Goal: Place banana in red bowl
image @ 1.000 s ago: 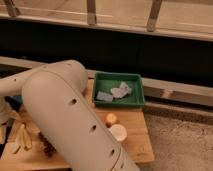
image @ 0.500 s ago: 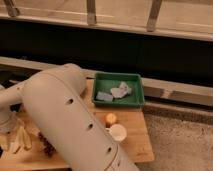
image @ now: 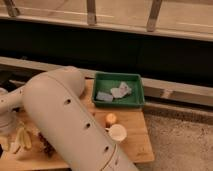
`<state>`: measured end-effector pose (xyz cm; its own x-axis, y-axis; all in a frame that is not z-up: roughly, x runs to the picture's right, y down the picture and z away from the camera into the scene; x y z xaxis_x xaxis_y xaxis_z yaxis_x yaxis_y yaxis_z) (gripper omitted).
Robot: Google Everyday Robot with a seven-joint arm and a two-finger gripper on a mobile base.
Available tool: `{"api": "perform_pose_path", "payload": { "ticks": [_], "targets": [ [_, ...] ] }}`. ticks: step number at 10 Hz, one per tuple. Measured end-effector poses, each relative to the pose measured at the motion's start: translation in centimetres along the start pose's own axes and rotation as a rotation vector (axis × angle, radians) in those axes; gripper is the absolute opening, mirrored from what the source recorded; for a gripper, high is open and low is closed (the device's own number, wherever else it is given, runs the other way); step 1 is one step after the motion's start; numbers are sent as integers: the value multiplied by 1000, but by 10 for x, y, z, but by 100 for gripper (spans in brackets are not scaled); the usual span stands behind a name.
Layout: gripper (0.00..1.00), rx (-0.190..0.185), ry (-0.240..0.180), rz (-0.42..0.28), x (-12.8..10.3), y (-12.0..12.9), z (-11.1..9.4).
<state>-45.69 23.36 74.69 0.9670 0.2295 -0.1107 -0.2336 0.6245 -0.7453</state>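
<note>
The banana (image: 21, 138) lies on the wooden table (image: 136, 146) near its front left corner, pale yellow with darker edges. My gripper (image: 6, 128) is at the left edge of the camera view, right beside the banana and low over the table. The thick white arm (image: 75, 125) runs across the middle of the view and covers much of the table. The red bowl is hidden from view.
A green tray (image: 140, 101) with pale crumpled items stands at the table's back right. A round orange fruit (image: 111, 119) and a white cup (image: 118, 133) sit in front of it. A dark object (image: 47, 145) lies right of the banana, partly behind the arm.
The wrist end of the arm has come down at the left edge toward the banana. The banana, tray, fruit and cup have not moved.
</note>
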Motion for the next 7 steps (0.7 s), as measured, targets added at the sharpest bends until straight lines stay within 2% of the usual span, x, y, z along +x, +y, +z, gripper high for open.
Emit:
{"api": "perform_pose_path", "payload": {
  "ticks": [3, 7],
  "targets": [
    [77, 19, 12, 16, -2, -6, 9],
    [77, 30, 74, 21, -1, -11, 27]
  ]
}}
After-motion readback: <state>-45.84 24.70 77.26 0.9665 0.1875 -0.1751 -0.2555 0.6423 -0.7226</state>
